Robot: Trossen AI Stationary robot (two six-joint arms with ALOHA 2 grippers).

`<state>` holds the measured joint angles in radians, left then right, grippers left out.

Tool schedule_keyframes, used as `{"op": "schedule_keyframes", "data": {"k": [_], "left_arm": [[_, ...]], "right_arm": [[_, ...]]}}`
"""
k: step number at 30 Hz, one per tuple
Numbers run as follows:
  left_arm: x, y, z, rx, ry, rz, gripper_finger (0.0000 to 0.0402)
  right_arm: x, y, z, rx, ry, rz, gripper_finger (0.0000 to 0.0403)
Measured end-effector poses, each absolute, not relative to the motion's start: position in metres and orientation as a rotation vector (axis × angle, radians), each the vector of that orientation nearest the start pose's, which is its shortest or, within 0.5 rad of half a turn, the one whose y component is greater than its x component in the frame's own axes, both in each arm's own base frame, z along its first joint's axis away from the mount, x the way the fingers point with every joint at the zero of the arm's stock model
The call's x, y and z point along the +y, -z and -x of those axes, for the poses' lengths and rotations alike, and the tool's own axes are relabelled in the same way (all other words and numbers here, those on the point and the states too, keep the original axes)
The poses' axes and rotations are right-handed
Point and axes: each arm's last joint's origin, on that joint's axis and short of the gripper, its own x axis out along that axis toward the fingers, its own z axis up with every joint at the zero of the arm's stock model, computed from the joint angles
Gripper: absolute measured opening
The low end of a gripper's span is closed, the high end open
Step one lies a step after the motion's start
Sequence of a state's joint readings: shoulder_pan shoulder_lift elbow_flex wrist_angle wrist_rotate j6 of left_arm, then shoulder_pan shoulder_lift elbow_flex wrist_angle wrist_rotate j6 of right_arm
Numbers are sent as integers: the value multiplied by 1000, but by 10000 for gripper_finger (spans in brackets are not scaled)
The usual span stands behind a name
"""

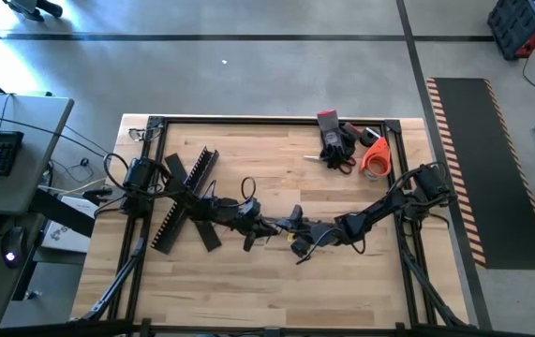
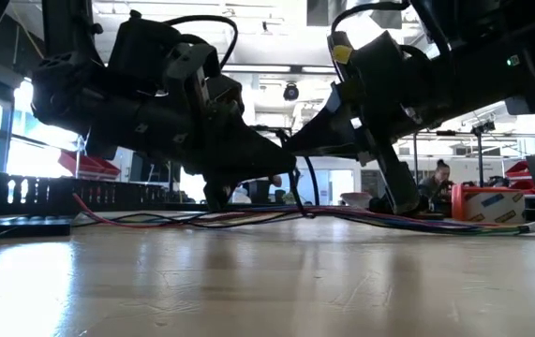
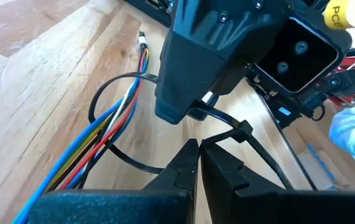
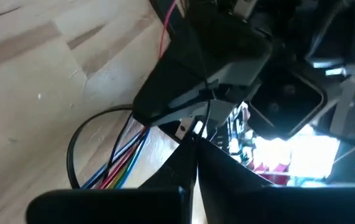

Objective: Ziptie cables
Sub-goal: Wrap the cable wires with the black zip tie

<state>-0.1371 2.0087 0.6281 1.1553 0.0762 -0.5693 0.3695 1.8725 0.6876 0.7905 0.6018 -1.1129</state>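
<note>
The cables [image 3: 112, 127], a bundle of thin blue, yellow, red, white and black wires, lie flat on the wooden table [image 1: 248, 290] at its middle and also show as the cables [image 2: 248, 217]. A black zip tie [image 3: 96, 102] loops loosely around them, with its head [image 3: 243, 129] raised between the two grippers. My left gripper [image 3: 199, 146], coming from the table's left, is shut at the tie beside the head. My right gripper [image 4: 193, 142], coming from the table's right, is shut facing it. The two meet tip to tip, left gripper [image 1: 265, 225] against right gripper [image 1: 291, 223]. My left gripper pinches the zip tie's strap right beside the head [image 3: 217, 138] between its two fingertips. It comes from the table's left, slanting slightly down. The tie's loop hangs slack around the cables. My right gripper pinches a thin stretch of the zip tie's strap [image 4: 199, 127] at its fingertips, coming from the table's right and slanting slightly down. In the left wrist view the strap [image 3: 196, 113] comes out from under its tip toward the head.
Black slotted bars [image 1: 187, 197] lie crossed at the table's left, under the left arm. An orange tape roll [image 1: 375, 159] and red-handled tools [image 1: 337, 140] sit at the far right. The wood toward the near edge is bare. A person [image 2: 440, 180] sits beyond the table.
</note>
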Motion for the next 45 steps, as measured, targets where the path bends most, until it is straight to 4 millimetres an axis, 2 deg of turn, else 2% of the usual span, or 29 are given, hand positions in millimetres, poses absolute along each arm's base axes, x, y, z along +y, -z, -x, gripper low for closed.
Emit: {"op": "schedule_keyframes", "data": {"k": [6, 9, 15, 21, 25, 31, 34, 38, 41, 45], "left_arm": [[-51, -92, -327, 276, 133, 540, 0], [-57, -92, -327, 270, 120, 513, 0], [-63, -91, -325, 263, 85, 499, 0], [-65, -91, -325, 246, 28, 482, 0], [-68, -92, -325, 228, -26, 444, 0], [-71, -103, -337, 153, -128, 314, 0], [-71, -108, -343, 135, -210, 232, 0], [-71, -109, -351, 166, -225, 154, 0], [-69, -104, -358, 177, -230, 144, 0], [-65, -88, -374, 198, -228, 134, 0]], "right_arm": [[103, -110, -312, 494, 17, 1099, 2], [100, -109, -309, 538, 9, 987, 22], [90, -124, -300, 614, -3, 764, 114], [82, -153, -283, 677, 43, 620, 218], [78, -171, -269, 703, 62, 459, 260], [74, -178, -255, 689, 85, 270, 270], [75, -173, -251, 711, 104, 193, 270], [78, -163, -242, 739, 126, 110, 270], [80, -156, -236, 754, 152, 79, 270], [80, -151, -231, 758, 203, 82, 270]]}}
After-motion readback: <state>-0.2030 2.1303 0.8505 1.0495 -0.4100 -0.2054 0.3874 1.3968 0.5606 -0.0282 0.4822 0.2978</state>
